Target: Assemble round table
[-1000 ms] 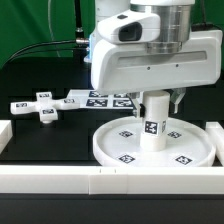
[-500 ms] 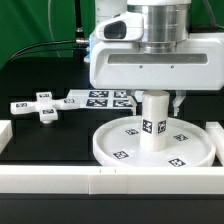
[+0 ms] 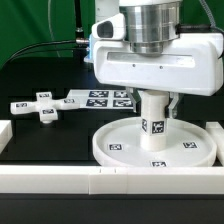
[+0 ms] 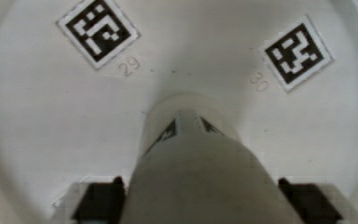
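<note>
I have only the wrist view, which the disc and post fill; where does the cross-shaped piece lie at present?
Observer: The cross-shaped piece lies flat on the black table, at the exterior view's left of the disc, apart from it.
Operator: Thank you. Is the disc hemmed in anywhere?
Observer: A white border bar runs along the disc's near side.
Operator: Does the post look straight from outside?
Observer: Yes, the post stands upright at the disc's middle, its top held in the claw.
</note>
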You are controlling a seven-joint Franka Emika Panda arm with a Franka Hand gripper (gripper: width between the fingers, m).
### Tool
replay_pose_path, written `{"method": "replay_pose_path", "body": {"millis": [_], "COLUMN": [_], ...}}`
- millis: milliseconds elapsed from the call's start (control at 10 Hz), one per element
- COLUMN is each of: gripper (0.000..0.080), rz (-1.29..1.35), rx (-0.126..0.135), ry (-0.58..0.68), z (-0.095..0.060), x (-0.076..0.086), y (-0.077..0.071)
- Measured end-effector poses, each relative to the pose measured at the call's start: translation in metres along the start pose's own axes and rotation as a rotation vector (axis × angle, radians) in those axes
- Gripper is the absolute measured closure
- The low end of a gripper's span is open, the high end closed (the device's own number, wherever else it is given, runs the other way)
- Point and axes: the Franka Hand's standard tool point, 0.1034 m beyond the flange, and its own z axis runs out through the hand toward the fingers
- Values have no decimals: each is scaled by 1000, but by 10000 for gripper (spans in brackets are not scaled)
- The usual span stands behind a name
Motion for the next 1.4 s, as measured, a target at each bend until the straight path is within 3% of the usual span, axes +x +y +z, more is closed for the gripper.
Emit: {"method": "replay_pose_path", "body": {"millis": [200,300,400,500,600,900,1300,1400], "gripper": [389,316,316,182,160,151,151,151], "rz": [68,60,51,-49,-154,-285,-320,-493], "rx": [1,1,1,-2,3,9,6,2], "ry": [-1,-2,-2,7,16,34,30,39], "z": [0,1,1,-3,-13,-43,-38,-38], "x": [0,0,-1,-2,-4,-20,-20,-19], "y": [0,0,0,-4,-5,4,7,20]}}
